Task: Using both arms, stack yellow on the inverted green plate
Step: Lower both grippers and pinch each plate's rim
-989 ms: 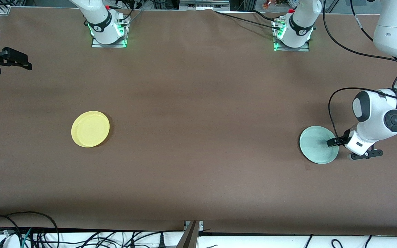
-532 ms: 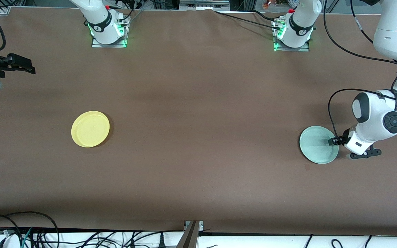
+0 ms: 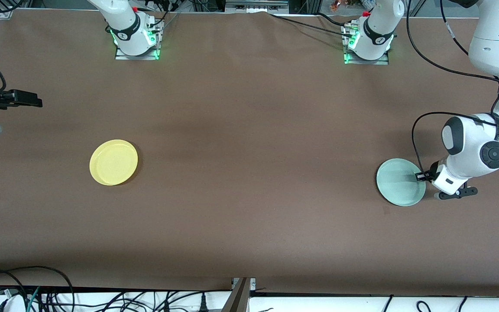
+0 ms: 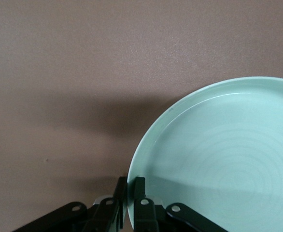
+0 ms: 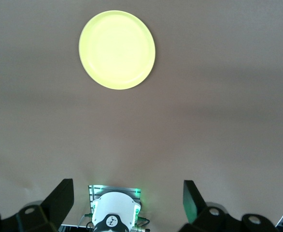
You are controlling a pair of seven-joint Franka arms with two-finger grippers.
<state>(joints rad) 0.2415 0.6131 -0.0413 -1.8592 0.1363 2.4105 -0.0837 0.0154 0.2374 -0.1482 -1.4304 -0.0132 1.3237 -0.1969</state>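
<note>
The left gripper had pinched the rim of the green plate, right of centre in the front view, right side up on the table. Held by so thin an edge, the plate might have slipped or swung loose while being flipped. The right gripper hung wide open at the upper left, well apart from the yellow plate at centre-left.

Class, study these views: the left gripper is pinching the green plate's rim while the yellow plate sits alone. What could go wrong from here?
1. The left gripper is shut on only the thin rim of the green plate, which lies right side up; lifted or turned over, it may slip or swing.
2. The right gripper is open, up over the right arm's end of the table, not over the yellow plate. The flat plate's low rim may be hard to catch.
</note>
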